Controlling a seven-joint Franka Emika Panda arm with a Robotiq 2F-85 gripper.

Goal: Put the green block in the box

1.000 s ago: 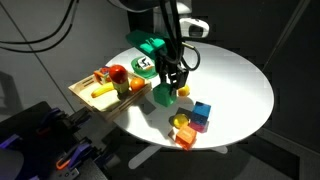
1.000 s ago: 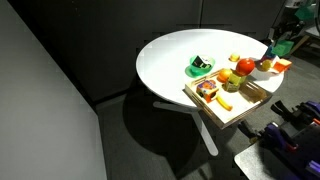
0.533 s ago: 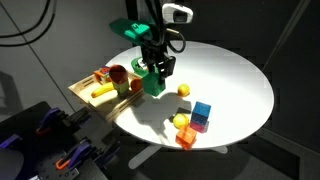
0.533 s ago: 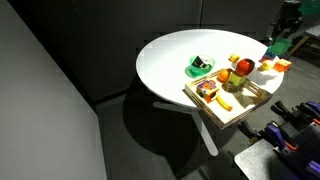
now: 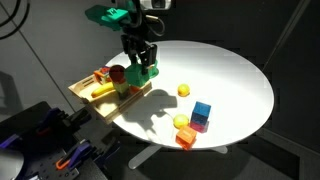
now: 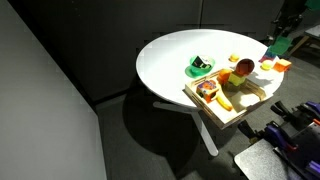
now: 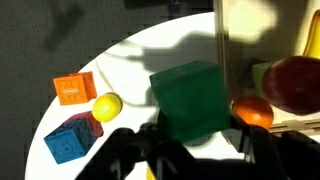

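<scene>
Here, end effector (image 5: pixel 146 70) clamped on green block (image 7: pixel 192 100), aloft beside box (image 5: pixel 88 98)

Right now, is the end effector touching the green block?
Touching. The wrist view shows the end effector gripping the green block between its fingers.

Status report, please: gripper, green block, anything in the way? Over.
Gripper shut on green block. Block lifted, at box edge, not in yet. Fruit crowds the box.

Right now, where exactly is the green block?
In an exterior view the green block is held in the gripper, just at the edge of the box, near the red round object inside it.
</scene>
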